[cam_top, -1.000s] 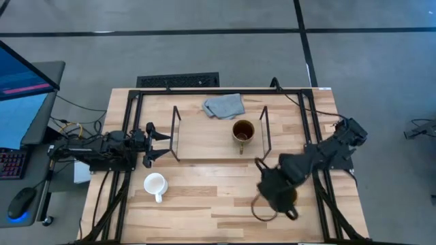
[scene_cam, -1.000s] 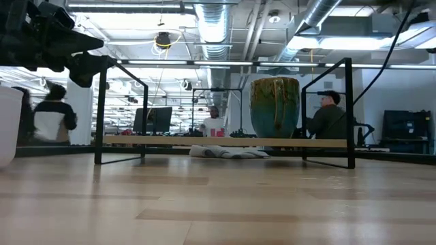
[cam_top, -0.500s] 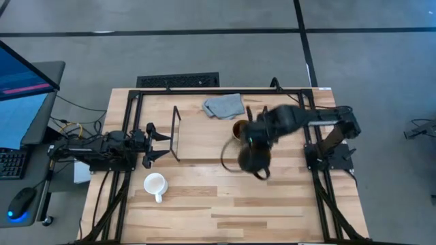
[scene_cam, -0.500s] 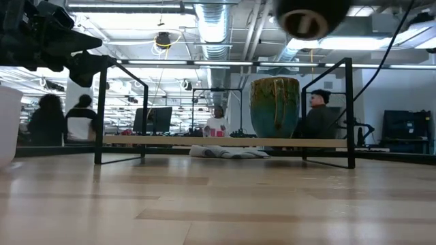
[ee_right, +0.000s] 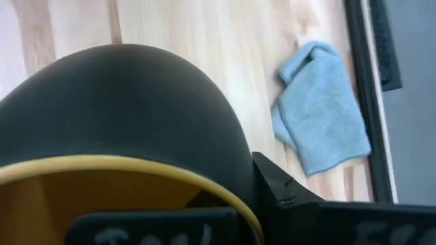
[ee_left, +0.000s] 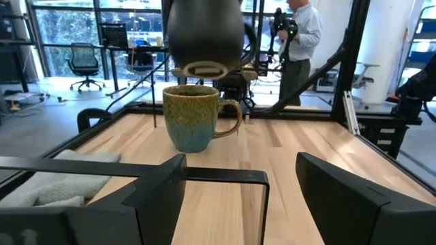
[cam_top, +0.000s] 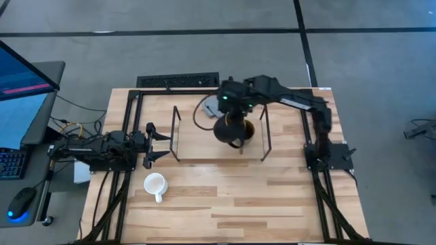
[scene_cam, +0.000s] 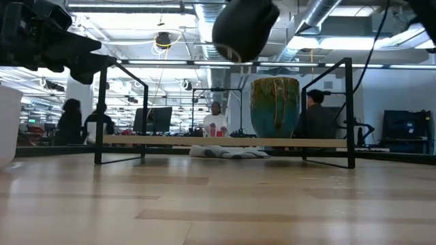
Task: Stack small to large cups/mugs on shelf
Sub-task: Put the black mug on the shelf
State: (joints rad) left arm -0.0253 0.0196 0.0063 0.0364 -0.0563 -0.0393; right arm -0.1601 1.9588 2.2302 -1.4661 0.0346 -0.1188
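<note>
My right gripper (cam_top: 235, 112) is shut on the dark mug with the yellow inside (cam_top: 228, 131) and holds it in the air above the shelf (scene_cam: 170, 141). The mug also shows in the low view (scene_cam: 245, 27). The brown mug (scene_cam: 275, 107) stands upright on the shelf's wooden base, just right of and below the held mug. The small white mug (cam_top: 155, 184) stands on the table near the left front. My left gripper (ee_left: 238, 184) is open and empty at the shelf's left end. My right gripper holds the dark mug at its rim (ee_right: 225, 190), coming from above. One finger (ee_right: 272, 187) lies against the outer wall; the other reaches into the mug's opening. The mug hangs tilted below the fingers, clear of the shelf, its handle (cam_top: 199, 114) toward the table's front.
A grey cloth (cam_top: 216, 103) lies on the table behind the shelf, partly under the arm. The shelf's wire end frames (cam_top: 176, 133) stand at left and right. A black metal frame (cam_top: 129, 136) edges the table. People show in the room beyond.
My right gripper has carried the dark mug from over the table's near right part toward the far edge and the left. It now hangs above the shelf beside the brown mug, and its handle points to the front.
</note>
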